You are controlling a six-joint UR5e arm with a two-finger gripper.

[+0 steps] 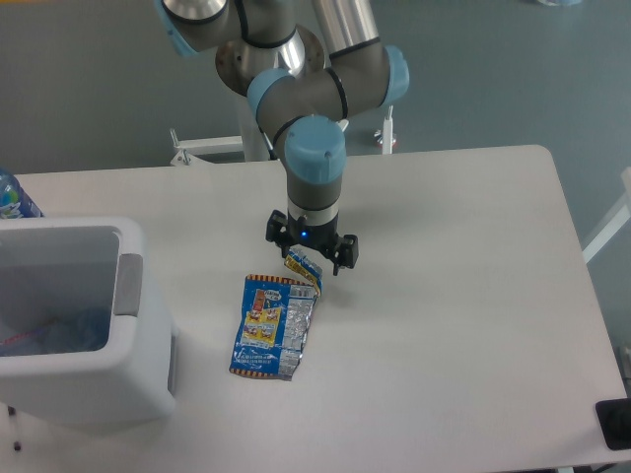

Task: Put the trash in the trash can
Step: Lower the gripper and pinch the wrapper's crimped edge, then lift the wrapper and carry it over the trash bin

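Note:
The blue-and-yellow snack wrapper [273, 327] with silver foil lies on the white table, just right of the trash can. Its upper right corner [304, 267] is curled up off the table. My gripper [310, 258] points straight down over that corner and is wide open above it; the fingertips show on either side of it. The trash can [130, 286] is a boxy white bin with a grey panel on its right rim, at the left edge. Something bluish and indistinct [59, 330] lies inside it. I cannot make out the crushed clear bottle.
A bottle with a blue label [12, 197] pokes in at the far left behind the bin. The arm's base and a white frame [212, 146] stand at the table's back edge. A dark object [616, 424] sits at the front right corner.

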